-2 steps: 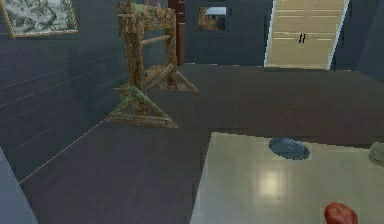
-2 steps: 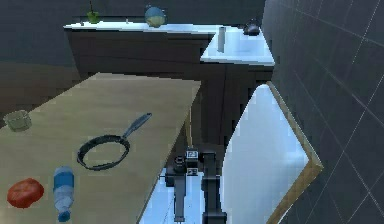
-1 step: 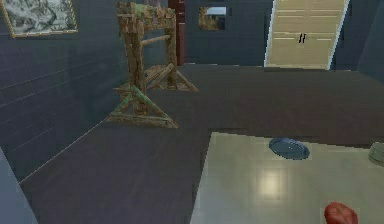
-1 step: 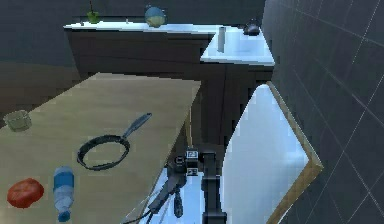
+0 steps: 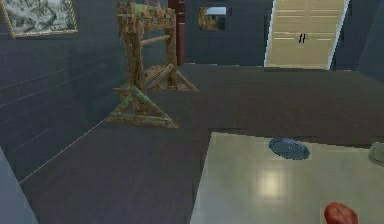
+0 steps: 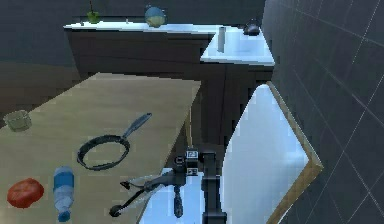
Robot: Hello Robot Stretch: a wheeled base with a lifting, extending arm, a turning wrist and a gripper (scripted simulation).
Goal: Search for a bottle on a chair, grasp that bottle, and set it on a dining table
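So here's what you've got: in the arm side view the bottle (image 6: 63, 192) is lying flat on the dining table (image 6: 120, 100), down near the table's closest edge, blue at both ends and pale in between; it sits between a red round thing (image 6: 25, 190) on its left and the gripper (image 6: 120, 198) on its right, near the fingertips but with a strip of wood between them; the gripper's far end has just bare tabletop behind it, so it's holding nothing, and beyond that you can't read anything about the fingers' state from these views; the arm (image 6: 212, 195) comes up from the bottom edge right next to a white chair (image 6: 265, 150) with a wooden rim, pulled in at the table's right side; a frying pan (image 6: 105, 150) lies just above the gripper with its handle pointing up and right; a small bowl (image 6: 17, 120) sits at the table's left edge; a dark counter (image 6: 140, 35) runs along the back with a few small things on top; looking forward, you see a dark plate (image 5: 290, 148) on the table, a wooden rack (image 5: 145, 70) by the blue wall, a framed picture (image 5: 40, 17) top left, and a pale double door (image 5: 303, 35) at the far end.
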